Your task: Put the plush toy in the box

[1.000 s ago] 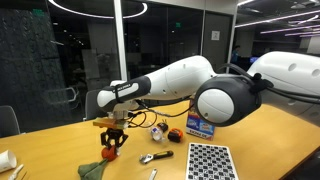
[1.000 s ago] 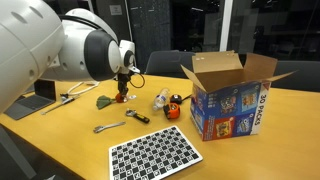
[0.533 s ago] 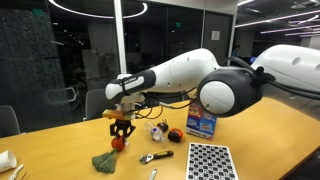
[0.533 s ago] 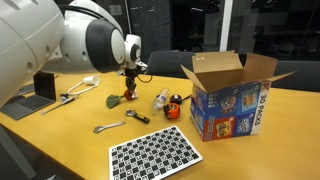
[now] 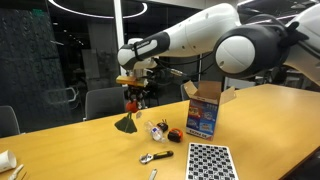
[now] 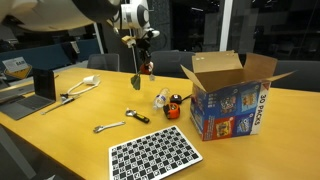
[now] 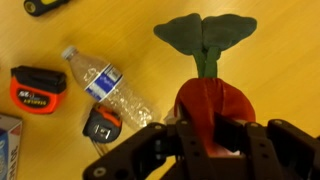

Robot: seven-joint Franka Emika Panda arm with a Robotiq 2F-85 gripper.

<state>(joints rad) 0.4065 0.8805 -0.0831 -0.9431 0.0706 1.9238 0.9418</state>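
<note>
My gripper is shut on the plush toy and holds it high above the table. Its red-orange round part sits between the fingers and its dark green cloth hangs down. It also shows in an exterior view with the gripper above it. The box is a brown carton with open flaps and a blue printed front. It stands on the table well off to the side of the gripper, also seen in an exterior view.
Below the toy lie a clear plastic bottle, a small orange-and-black gadget and another gadget. A checkered board, a wrench and a laptop are on the wooden table.
The gripper has risen from near the table and moved toward the box, carrying the plush toy with it. The toy's green cloth no longer touches the table.
</note>
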